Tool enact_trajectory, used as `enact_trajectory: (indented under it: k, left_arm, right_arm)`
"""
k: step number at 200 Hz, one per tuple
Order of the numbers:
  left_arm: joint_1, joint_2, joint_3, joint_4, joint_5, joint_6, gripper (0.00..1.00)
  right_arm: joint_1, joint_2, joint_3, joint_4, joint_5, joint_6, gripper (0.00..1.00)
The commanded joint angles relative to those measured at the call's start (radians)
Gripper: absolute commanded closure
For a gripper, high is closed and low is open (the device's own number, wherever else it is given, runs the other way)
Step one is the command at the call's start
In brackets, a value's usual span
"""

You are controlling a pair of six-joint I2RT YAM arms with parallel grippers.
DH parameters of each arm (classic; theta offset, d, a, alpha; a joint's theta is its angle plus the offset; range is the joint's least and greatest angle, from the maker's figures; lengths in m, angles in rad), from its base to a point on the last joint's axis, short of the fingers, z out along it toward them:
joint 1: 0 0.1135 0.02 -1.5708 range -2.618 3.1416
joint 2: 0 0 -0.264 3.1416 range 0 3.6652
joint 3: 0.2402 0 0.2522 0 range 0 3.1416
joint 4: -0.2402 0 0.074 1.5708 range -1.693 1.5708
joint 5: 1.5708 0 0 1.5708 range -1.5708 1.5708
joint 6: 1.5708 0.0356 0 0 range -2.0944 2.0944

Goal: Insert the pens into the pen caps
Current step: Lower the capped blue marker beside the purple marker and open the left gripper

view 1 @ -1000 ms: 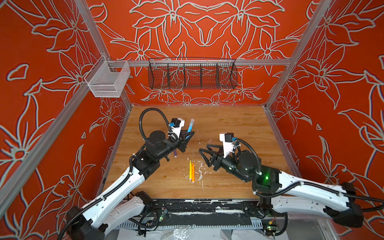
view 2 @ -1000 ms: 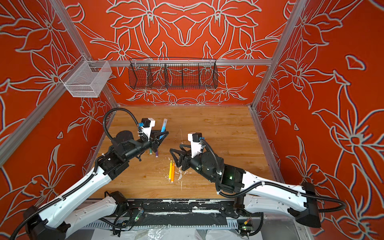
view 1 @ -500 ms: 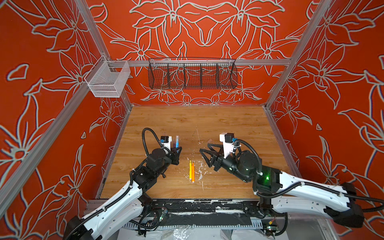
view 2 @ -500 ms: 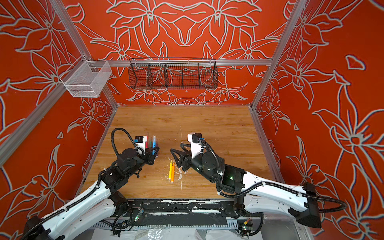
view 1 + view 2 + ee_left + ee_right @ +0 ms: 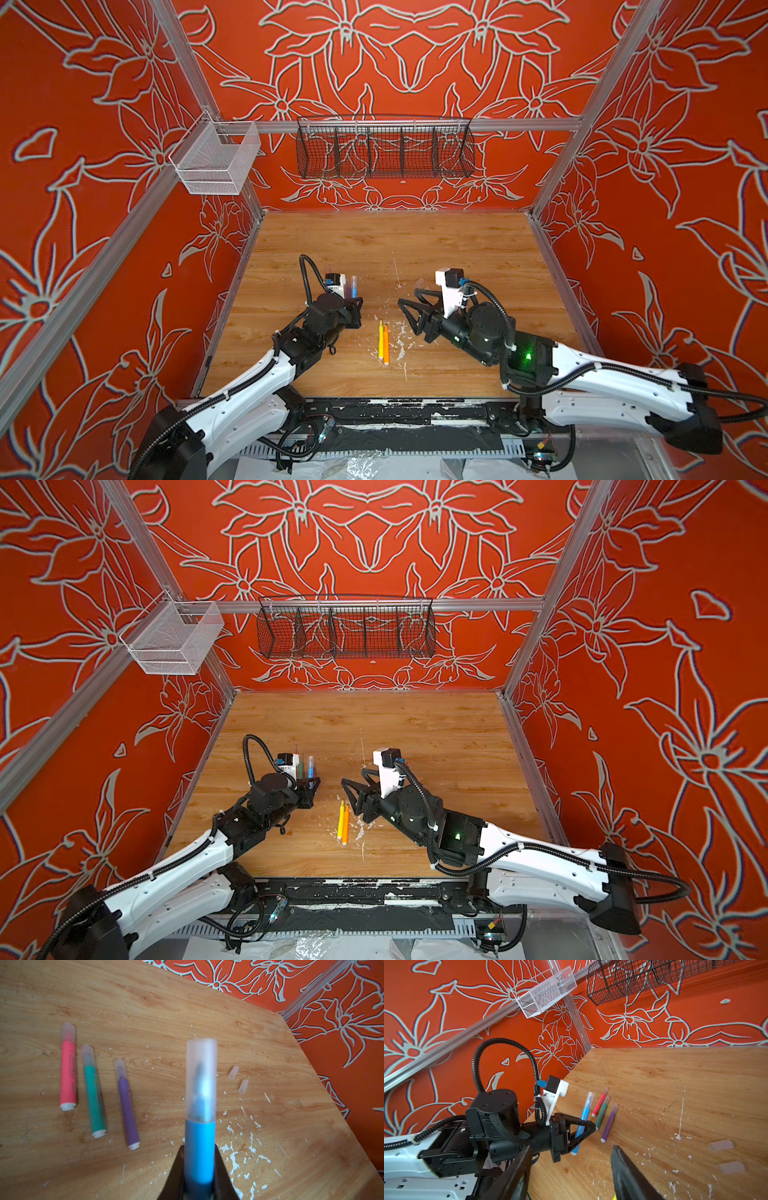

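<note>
Lower centre of the frame: the left end effector (image 5: 312,782) grips a slim blue marker pen (image 5: 311,769). A slim yellow marker pen (image 5: 340,823) and a slim orange marker pen (image 5: 345,830) lie side by side on the wooden worktop (image 5: 415,737), just beside the right end effector (image 5: 350,796), whose jaws stand apart.

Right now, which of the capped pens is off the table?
The blue pen, clamped in the left gripper. The pink pen, green pen and purple pen lie flat on the table.

top views: high, looking down | wrist views: close, sharing table (image 5: 145,1001)
</note>
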Motion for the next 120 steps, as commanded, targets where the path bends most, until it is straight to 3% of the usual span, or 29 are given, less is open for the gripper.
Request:
enact_trajectory:
  k: [1,55,78,103,120]
  left_arm:
    - [-0.001,0.023,0.009,-0.018,-0.033,-0.018,1.0]
    - [-0.002,0.222,0.108,-0.07,-0.055,0.001,1.0]
    - [-0.002,0.334,0.158,-0.068,-0.066,0.006,1.0]
    - [-0.001,0.483,0.247,-0.106,-0.09,0.012,1.0]
    - [0.0,0.576,0.313,-0.157,-0.144,0.006,1.0]
  right_arm:
    - [-0.012,-0.025,0.011,-0.014,0.044,-0.032,0.33]
    - [-0.094,-0.188,-0.124,-0.069,0.194,-0.086,0.3]
    - [-0.206,-0.206,-0.118,-0.216,0.229,-0.048,0.32]
    - [-0.354,-0.196,-0.148,-0.277,0.201,-0.022,0.32]
    - [-0.422,-0.173,-0.175,-0.296,0.243,-0.024,0.3]
